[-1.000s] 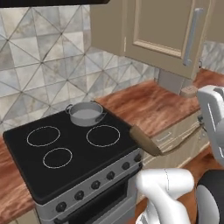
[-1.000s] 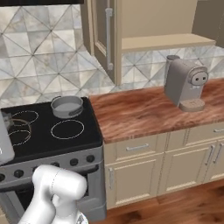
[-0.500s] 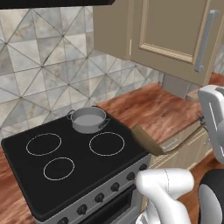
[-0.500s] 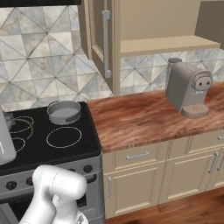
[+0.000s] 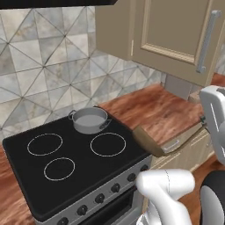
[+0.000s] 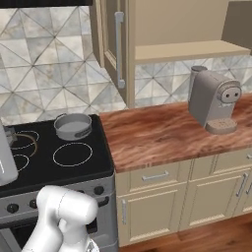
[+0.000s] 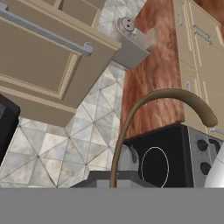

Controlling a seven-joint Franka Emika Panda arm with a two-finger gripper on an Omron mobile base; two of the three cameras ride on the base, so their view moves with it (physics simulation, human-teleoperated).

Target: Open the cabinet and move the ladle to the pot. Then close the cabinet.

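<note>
Carrying the ladle [image 5: 151,141] by its handle, the gripper's fingers stayed pinched on it beside the stove [image 5: 74,176]. Lowering its bowl squarely into the pot [image 5: 89,119] on the rear burner would serve best; the cabinet [image 5: 176,30] stood open.

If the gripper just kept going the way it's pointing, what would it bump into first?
Probably the tiled wall behind the counter: the hand view looks along the gripper toward the tiles, past the ladle it holds. The open cabinet door is off to the side. Depth is hard to judge here.
</note>
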